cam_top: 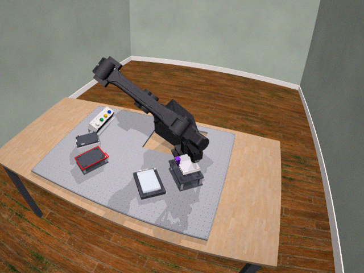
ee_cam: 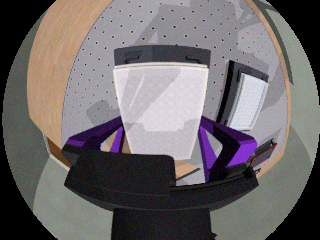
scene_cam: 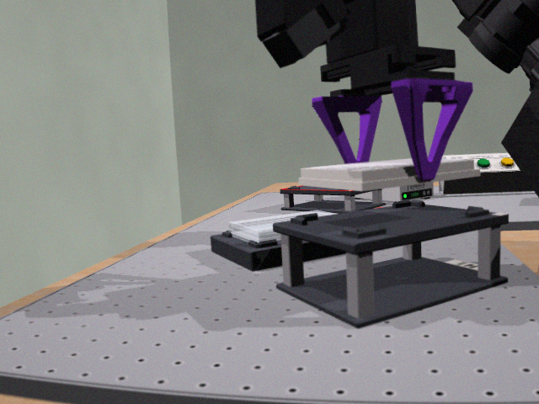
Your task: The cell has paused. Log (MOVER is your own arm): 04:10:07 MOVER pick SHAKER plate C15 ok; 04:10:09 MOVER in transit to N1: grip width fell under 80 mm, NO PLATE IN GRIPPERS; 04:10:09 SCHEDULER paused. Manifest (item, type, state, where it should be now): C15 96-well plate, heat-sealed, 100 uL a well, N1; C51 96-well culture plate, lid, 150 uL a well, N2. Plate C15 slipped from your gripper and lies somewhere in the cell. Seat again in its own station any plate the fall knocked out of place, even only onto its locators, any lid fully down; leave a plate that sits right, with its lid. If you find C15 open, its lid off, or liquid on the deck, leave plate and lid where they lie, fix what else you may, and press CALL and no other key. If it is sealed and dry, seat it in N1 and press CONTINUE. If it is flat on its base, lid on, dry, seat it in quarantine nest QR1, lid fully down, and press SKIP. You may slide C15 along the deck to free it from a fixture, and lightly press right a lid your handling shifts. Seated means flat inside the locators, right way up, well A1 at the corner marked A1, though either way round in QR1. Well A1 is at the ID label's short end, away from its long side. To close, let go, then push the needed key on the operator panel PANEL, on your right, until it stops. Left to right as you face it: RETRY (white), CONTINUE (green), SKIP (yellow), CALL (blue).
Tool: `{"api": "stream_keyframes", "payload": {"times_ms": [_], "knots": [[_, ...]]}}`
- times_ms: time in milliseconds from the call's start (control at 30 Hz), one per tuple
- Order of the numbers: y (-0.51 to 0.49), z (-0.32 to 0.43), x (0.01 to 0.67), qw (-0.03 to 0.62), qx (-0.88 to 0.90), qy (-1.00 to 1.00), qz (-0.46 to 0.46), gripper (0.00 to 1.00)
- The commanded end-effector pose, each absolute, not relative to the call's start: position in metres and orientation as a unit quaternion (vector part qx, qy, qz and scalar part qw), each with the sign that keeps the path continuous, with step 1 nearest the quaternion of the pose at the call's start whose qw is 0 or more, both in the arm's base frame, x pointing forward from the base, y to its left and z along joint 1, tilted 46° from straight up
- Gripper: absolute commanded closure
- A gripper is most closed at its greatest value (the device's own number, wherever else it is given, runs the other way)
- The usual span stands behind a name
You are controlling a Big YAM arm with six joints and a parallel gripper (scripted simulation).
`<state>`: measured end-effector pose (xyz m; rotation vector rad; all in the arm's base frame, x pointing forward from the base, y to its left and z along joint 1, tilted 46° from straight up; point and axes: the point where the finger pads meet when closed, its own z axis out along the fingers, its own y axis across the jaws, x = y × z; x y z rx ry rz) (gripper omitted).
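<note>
Right, you've got the flat white sealed well plate [scene_cam: 382, 172] clamped across its width between the purple triangular fingers [scene_cam: 424, 130] of the black parallel gripper [scene_cam: 389, 162]. It hangs level above the raised dark grey nest on four pale legs [scene_cam: 392, 225], not touching yet. Judging by the glossy film in the wrist view, it's the sealed plate, so this stand should be its own station.

To seat it well:
- Square it up first: centre the plate inside the small raised locator tabs [scene_cam: 363, 231] before lowering.
- Check the A1 end; I can't read the label or the corner mark from here.
- Come straight down, slow. Keep it flat so no edge rides up on a tab.
- Release only once the base sits inside all the tabs.

Leave the white lidded plate on the low black base [cam_top: 149, 181] alone; it looks seated. The white button panel [cam_top: 100, 119] comes after.
</note>
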<state>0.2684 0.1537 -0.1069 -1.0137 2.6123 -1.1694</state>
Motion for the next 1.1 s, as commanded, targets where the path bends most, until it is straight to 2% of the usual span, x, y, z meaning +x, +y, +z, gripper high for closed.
{"api": "stream_keyframes", "payload": {"times_ms": [0, 1067], "knots": [[0.166, -0.105, 0.275, 0.065, -0.329, 0.862, -0.379, 1.0], [0.157, -0.114, 0.282, 0.06, -0.326, 0.863, -0.381, 1.0]]}}
